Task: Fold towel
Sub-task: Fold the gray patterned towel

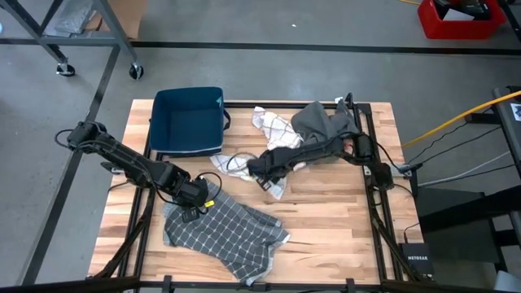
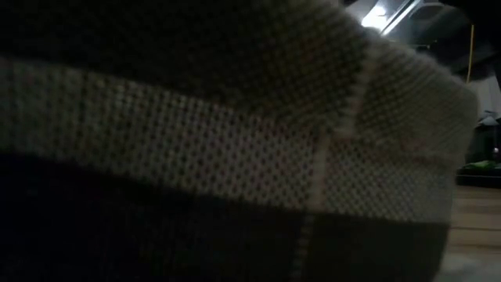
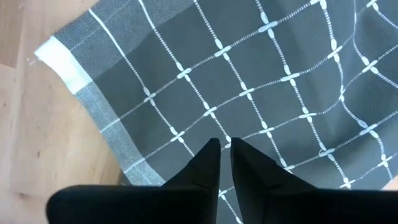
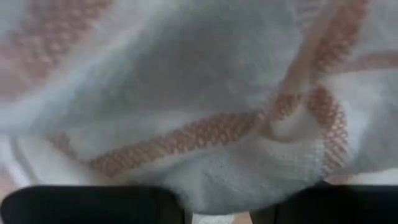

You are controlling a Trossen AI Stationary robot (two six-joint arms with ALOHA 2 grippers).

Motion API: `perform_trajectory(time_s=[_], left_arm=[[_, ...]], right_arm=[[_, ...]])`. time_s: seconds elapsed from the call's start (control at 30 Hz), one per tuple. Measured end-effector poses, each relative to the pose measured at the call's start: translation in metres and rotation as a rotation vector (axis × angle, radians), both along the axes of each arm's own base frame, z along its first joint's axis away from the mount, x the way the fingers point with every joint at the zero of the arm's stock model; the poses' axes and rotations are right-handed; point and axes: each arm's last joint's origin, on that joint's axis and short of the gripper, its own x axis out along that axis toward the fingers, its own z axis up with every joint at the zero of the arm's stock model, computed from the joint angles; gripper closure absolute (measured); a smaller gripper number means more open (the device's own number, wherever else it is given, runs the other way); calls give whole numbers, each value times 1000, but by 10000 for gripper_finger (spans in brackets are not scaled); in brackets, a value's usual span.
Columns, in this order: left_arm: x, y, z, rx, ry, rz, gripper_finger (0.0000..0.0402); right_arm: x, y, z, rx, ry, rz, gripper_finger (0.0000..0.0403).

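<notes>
A grey checked towel [image 1: 224, 232] lies spread out and rumpled on the wooden table near its front edge. It fills the low view [image 2: 235, 157], and in the left wrist view [image 3: 280, 81] its white-banded corner shows. My left gripper [image 1: 195, 195] [image 3: 224, 146] points down over the towel's far left part, shut to a thin slit. A white towel with brownish stripes [image 1: 273, 126] lies crumpled at mid-table. My right gripper [image 1: 264, 168] is down on it, part open around a bunch of it [image 4: 217, 186]. My left gripper points down at the grey towel a little in from its edge [image 3: 186, 180]. Whether the fingertips touch the cloth cannot be told. My right gripper comes from above, with a bunched fold of the white towel [image 4: 217, 193] between its two fingers. The towel's remaining cloth lies slack on the table around it.
A blue bin [image 1: 187, 120] stands at the far left of the table. A plain grey cloth [image 1: 321, 120] is heaped at the far right, beside the white towel. A black cable [image 1: 236, 160] lies between the bin and my right gripper. Bare wood [image 1: 334, 212] shows at the right front.
</notes>
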Motion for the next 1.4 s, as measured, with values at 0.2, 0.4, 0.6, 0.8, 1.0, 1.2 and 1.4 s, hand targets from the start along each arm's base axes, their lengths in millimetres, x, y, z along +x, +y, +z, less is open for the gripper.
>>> perform_trajectory(time_s=[0.2,0.4,0.6,0.8,1.0,1.2,1.4], left_arm=[[0,-1,0,-5,1,17,370],[0,-1,0,-6,1,21,370],[0,-1,0,-6,2,21,370],[0,-1,4,-21,-33,66,371],[-5,4,20,0,-167,110,388],[-18,10,32,-12,-204,126,392],[-19,11,33,39,-207,29,359]], right_arm=[[-1,-60,0,-11,-66,-94,295],[-8,-118,1,-1,-164,-217,295],[-13,-152,2,166,-299,-272,295],[-3,-142,12,409,-413,-99,295],[7,-104,48,370,-484,59,295],[7,-47,85,356,-517,177,295],[9,27,96,373,-501,292,295]])
